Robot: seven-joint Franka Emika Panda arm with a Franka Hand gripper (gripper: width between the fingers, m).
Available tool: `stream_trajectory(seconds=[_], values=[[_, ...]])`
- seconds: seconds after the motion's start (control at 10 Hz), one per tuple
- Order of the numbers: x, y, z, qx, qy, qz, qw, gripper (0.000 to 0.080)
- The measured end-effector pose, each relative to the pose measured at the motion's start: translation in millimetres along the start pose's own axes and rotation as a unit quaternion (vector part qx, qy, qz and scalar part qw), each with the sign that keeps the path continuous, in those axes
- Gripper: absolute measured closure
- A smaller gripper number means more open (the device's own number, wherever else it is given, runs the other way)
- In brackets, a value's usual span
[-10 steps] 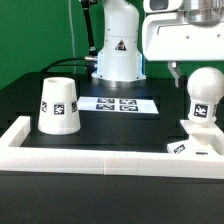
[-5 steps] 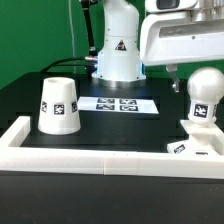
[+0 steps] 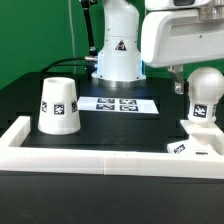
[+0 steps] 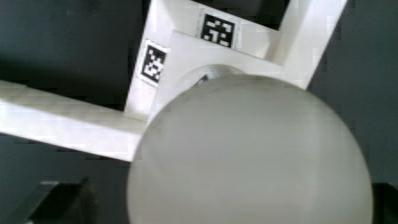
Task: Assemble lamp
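Note:
The white lamp bulb [image 3: 205, 100] stands upright on the white lamp base [image 3: 195, 142] at the exterior view's right. My gripper [image 3: 200, 78] hangs over the bulb, open, with one dark finger [image 3: 178, 86] just beside the bulb's upper side; the other finger is hidden. In the wrist view the bulb [image 4: 258, 150] fills most of the picture, the tagged base [image 4: 178, 60] lies behind it, and a finger [image 4: 63, 195] shows at each side edge. The white lamp hood [image 3: 58, 105] stands apart at the exterior view's left.
The marker board [image 3: 120, 103] lies flat in the middle of the black table. A white wall [image 3: 90, 160] runs along the front and the left side. The arm's white pedestal [image 3: 118, 55] stands at the back.
My gripper has turned in place above the bulb. The bulb, base and hood have not moved.

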State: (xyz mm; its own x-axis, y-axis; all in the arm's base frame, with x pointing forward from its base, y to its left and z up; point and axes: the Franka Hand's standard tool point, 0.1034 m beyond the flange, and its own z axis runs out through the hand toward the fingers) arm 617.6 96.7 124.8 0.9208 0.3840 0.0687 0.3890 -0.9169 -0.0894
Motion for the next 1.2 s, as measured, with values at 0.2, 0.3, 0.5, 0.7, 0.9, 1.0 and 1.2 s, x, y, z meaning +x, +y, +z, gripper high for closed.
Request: stream_trajectory(seconds=[0.2, 0.3, 0.5, 0.7, 0.9, 1.0, 1.2], values=[[-0.9, 1.7, 0.9, -0.004, -0.003, -0.064, 0.998, 0.01], [-1.2, -0.1, 3.1, -0.01, -0.001, -0.109, 0.994, 0.01], [-2.1, -5.4, 5.5, -0.018, -0.007, -0.193, 0.981, 0.01], [-2.2, -5.9, 5.9, -0.026, -0.014, -0.295, 0.955, 0.01], [-2.2, -2.4, 5.2, -0.032, -0.019, -0.376, 0.926, 0.01], [-2.2, -0.7, 5.0, -0.036, -0.024, -0.411, 0.91, 0.01], [-3.0, 1.7, 5.1, -0.043, -0.037, -0.49, 0.87, 0.01]])
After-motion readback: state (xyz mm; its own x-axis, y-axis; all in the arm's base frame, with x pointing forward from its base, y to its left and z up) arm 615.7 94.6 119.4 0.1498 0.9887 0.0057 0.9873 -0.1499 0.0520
